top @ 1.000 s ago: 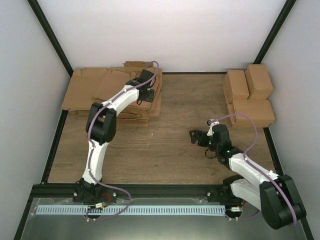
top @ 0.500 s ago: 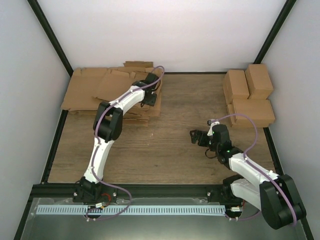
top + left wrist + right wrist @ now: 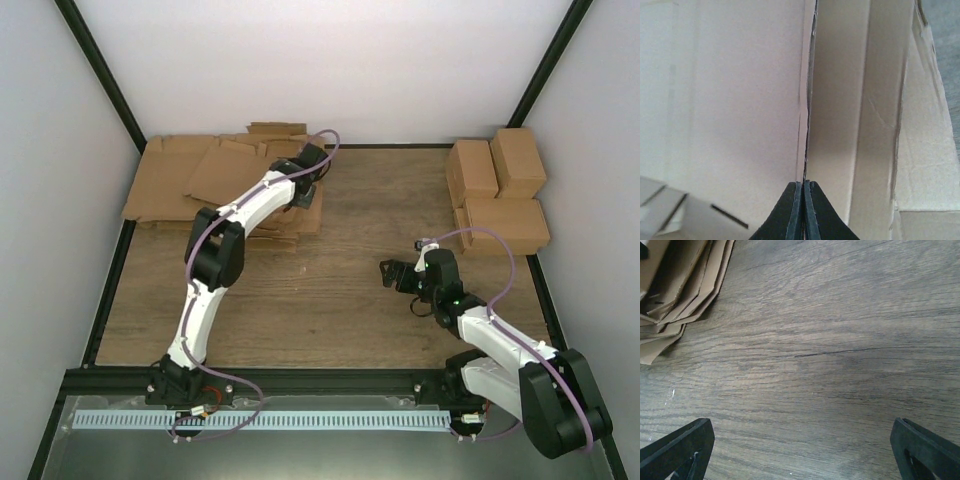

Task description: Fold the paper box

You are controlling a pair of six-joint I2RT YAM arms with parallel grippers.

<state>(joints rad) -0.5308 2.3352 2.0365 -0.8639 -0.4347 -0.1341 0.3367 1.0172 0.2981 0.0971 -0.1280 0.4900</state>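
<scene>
Three small brown paper boxes (image 3: 497, 190), closed up, stand together at the back right of the table. At the back left lies a stack of flat cardboard sheets (image 3: 175, 180). My left gripper (image 3: 312, 168) reaches over that stack's right end. In the left wrist view this gripper (image 3: 804, 183) is shut on the thin raised edge of one cardboard sheet (image 3: 740, 100), which runs straight up from between the jaws. My right gripper (image 3: 388, 272) hovers low over bare wood right of centre. It stands wide open (image 3: 801, 426) with nothing between its fingers.
The table is dark wood (image 3: 330, 300) with a black frame and white walls on three sides. The fanned corners of the sheet stack (image 3: 675, 285) show at the top left of the right wrist view.
My left gripper has turned a little over the stack, and its jaws have closed on a sheet's edge. The right arm has not moved.
</scene>
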